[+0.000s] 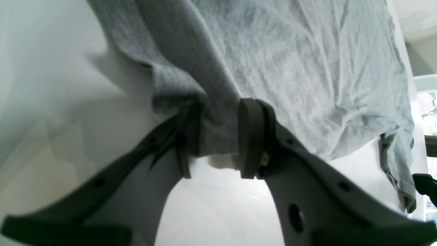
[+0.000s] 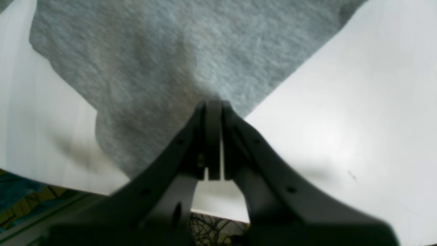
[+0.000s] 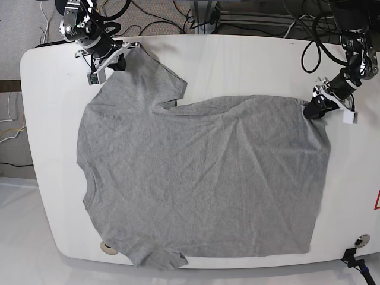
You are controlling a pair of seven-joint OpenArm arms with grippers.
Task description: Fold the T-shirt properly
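A robotics lab test station: a white round-cornered table (image 3: 196, 56) stands on grey carpet (image 3: 24, 24), with two robot arms mounted at its far corners. Bundles of black cables (image 3: 160, 18) trail across the floor behind the table, and more wiring (image 2: 211, 227) hangs below its edge, marking a research workspace rather than a home.

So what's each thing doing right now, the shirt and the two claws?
T-shirt: spread flat on the white table, wrinkled, not folded yet, no letters showing.
Left claw: part open at a bunched corner of the shirt's hem.
Right claw: shut, pinching the edge of a sleeve.
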